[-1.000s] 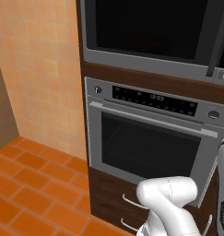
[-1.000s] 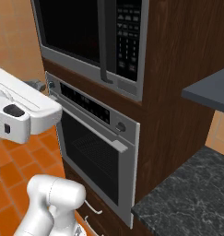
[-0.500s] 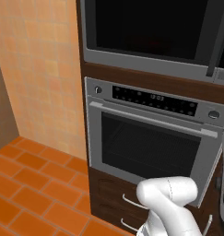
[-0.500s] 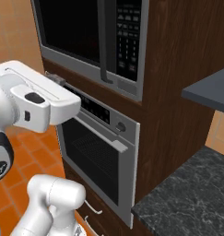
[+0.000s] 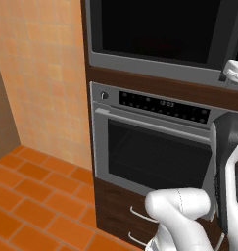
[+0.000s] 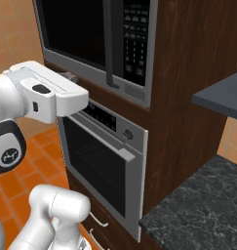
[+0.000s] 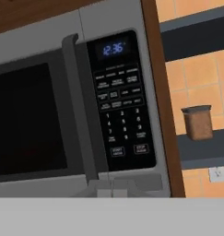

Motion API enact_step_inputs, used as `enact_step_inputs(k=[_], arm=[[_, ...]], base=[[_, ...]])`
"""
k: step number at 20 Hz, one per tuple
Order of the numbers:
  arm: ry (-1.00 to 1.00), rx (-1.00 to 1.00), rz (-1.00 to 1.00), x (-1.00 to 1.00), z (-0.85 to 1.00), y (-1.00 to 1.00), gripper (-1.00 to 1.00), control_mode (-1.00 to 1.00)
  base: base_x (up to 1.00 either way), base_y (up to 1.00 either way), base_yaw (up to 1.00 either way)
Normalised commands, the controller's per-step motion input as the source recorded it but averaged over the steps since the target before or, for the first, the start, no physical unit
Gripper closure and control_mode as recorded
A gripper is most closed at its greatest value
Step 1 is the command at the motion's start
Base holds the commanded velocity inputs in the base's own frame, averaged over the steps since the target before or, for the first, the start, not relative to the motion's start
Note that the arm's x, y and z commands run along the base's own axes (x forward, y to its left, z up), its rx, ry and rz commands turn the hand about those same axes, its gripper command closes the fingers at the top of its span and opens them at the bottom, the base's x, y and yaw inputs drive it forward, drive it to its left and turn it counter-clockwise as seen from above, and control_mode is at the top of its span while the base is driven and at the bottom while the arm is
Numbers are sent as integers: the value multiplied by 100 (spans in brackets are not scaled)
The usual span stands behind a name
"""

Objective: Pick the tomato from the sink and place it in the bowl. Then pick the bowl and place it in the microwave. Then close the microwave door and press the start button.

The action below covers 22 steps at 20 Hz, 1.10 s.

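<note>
I see the microwave door [image 7: 35, 120] closed and my gripper [image 7: 112, 186] – fingers together, holding nothing – facing the button panel [image 7: 120, 101]; pressing start seemingly remains.

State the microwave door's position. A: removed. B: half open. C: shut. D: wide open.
C: in the hand view the microwave door lies flush with the button panel, its handle right beside the panel.
</note>
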Motion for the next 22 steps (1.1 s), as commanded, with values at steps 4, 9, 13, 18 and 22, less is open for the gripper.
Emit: enact_step_inputs(k=[4,9,13,18,22], arm=[[0,0,0,35,-8,-28,100,-100],[0,0,0,32,-6,-23,100,-100],[0,0,0,37,-2,-25,100,-100],[0,0,0,38,-1,-21,100,-100],[0,0,0,38,-1,-22,100,-100]], base=[[0,0,0],[0,0,0],[0,0,0],[0,0,0],[0,0,0]])
